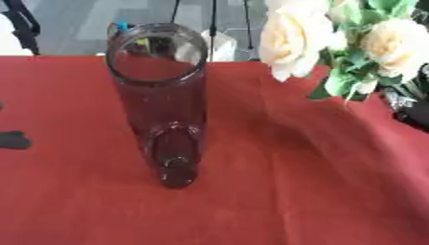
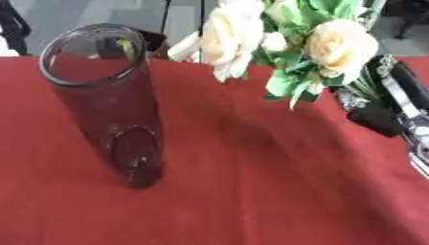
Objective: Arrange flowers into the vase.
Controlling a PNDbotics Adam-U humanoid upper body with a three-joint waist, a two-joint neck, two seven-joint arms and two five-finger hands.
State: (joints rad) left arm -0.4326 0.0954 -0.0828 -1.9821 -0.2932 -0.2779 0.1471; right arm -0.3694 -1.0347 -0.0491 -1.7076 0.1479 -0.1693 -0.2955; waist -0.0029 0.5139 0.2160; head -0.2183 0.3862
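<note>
A tall dark glass vase [image 1: 161, 110] stands upright and empty on the red tablecloth [image 1: 293, 191], left of centre. A bunch of cream roses with green leaves [image 2: 281, 43] hangs in the air at the upper right, about level with the vase's rim and to its right, well apart from it. My right hand [image 2: 378, 111], black with silver parts, comes in from the right edge and is shut on the bunch's stems below the leaves. A small black shape [image 1: 13, 140] at the left edge looks like part of my left hand.
Behind the table's far edge there is grey floor with thin black stand legs [image 1: 212, 19] and a dark object [image 1: 23, 24] at the upper left. The red cloth runs on in front of and to the right of the vase.
</note>
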